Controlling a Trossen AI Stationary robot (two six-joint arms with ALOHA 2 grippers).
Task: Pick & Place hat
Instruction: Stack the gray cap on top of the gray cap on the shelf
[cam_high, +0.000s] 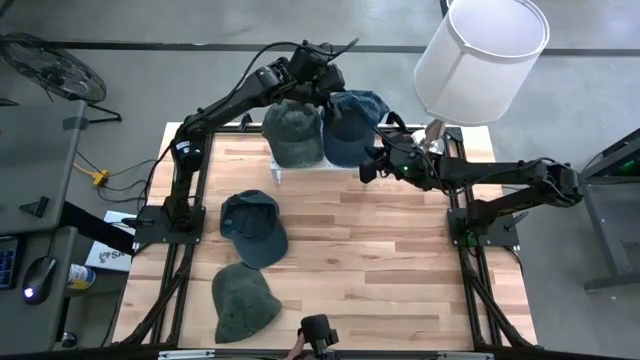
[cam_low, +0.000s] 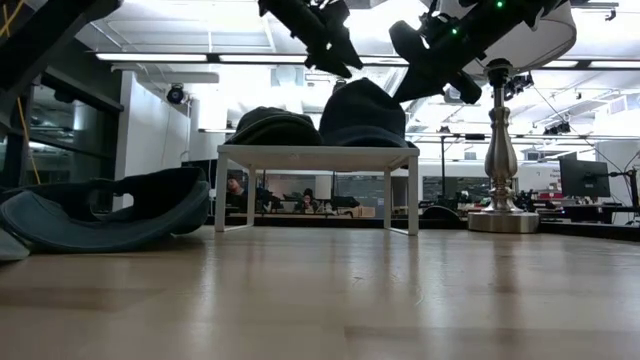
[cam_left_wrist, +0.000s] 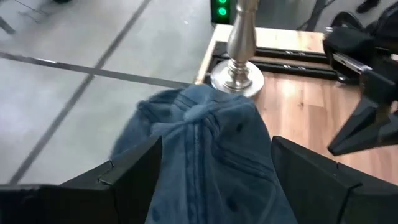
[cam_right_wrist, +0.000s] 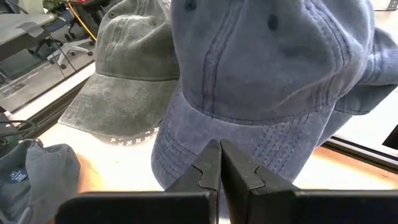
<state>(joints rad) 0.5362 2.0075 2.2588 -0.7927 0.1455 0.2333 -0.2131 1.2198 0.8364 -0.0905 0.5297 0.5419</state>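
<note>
Where it rests on the white stand (cam_high: 300, 170), faded blue denim hat (cam_high: 352, 128), stitched panels

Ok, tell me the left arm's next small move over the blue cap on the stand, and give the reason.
Probably lift the left gripper straight up and clear. Its fingers stand wide open on either side of the blue cap, which sits on the white stand beside the grey-green cap, so the placement looks done. The right gripper, shut, waits at the cap's brim.
</note>
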